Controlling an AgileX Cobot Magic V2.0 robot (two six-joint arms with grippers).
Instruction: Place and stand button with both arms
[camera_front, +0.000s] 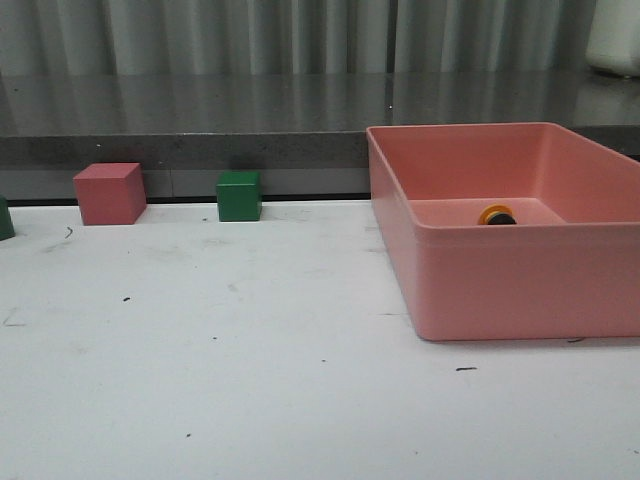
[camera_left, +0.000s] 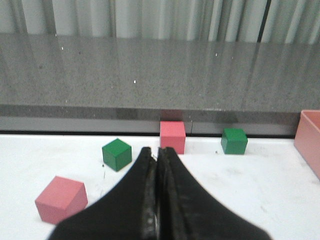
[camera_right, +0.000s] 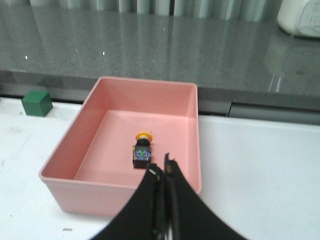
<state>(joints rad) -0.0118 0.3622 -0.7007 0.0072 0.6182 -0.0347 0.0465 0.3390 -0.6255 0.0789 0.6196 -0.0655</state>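
Two grippers, left (camera_left: 157, 152) and right (camera_right: 164, 170), pressed together; button (camera_right: 142, 150) lies inside pink bin (camera_front: 480, 285); cubes on white tabletop (camera_front: 250, 380).

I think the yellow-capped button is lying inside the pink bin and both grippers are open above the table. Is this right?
Not quite. The button does lie inside the pink bin, but the grippers are shut, not open. The left wrist view shows the left gripper with its fingers pressed together, and the right wrist view shows the same for the right gripper. Neither holds anything.
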